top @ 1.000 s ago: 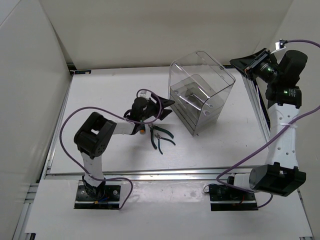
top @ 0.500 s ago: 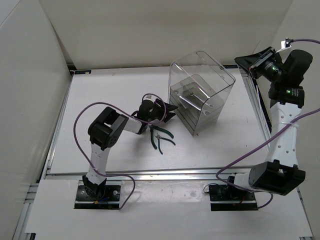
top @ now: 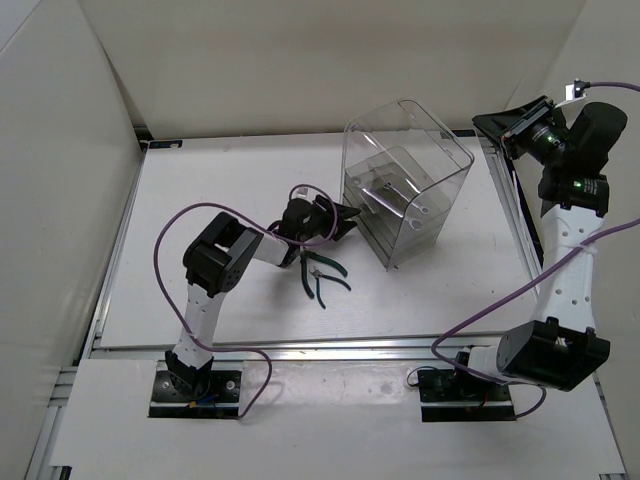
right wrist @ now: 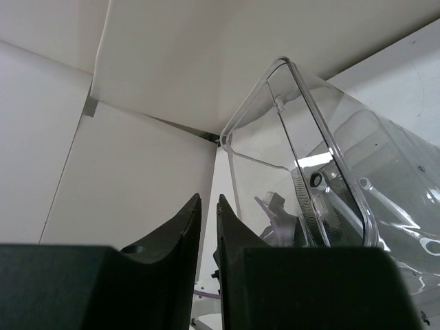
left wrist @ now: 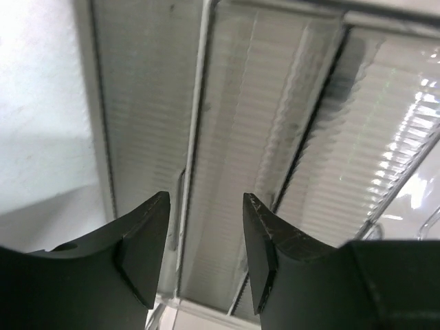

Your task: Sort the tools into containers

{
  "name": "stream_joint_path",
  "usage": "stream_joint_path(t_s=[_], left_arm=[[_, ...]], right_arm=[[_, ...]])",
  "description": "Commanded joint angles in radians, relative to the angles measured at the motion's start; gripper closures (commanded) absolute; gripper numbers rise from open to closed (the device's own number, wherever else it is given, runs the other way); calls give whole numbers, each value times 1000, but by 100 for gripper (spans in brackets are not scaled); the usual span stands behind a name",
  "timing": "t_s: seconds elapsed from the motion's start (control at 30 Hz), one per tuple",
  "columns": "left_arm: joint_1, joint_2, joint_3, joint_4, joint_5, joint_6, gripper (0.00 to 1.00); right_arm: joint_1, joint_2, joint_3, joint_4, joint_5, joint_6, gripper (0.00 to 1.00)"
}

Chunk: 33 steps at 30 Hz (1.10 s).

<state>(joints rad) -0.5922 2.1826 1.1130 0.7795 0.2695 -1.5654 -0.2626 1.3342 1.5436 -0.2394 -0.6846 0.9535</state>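
Observation:
The clear bin stands at the table's back right, and two silver wrenches lie on its stepped inner shelves. Dark-green-handled pliers lie on the table in front of it to the left. My left gripper is low over the table, open and empty, its tips close to the bin's left wall. In the left wrist view the left gripper faces the bin's ribbed wall. My right gripper is raised at the far right, shut on nothing, beside the bin, with a wrench's ring end showing inside.
White walls enclose the table on the left, back and right. An aluminium rail runs along the near edge. Purple cables loop off both arms.
The left gripper has swung right toward the bin and its jaws have narrowed. The bin has shifted slightly right. The right arm has barely moved.

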Motion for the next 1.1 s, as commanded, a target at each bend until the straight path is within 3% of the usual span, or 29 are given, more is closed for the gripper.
stream_joint_path(t_s=[0.0, 0.3, 1.07], left_arm=[[-9, -53, -39, 55, -15, -18, 42], [-3, -93, -116, 110, -24, -5, 31], [-26, -38, -24, 208, -46, 28, 36]], right_arm=[[-7, -9, -10, 61, -18, 10, 82], [-4, -15, -33, 74, -16, 14, 82], [-4, -30, -65, 83, -21, 28, 82]])
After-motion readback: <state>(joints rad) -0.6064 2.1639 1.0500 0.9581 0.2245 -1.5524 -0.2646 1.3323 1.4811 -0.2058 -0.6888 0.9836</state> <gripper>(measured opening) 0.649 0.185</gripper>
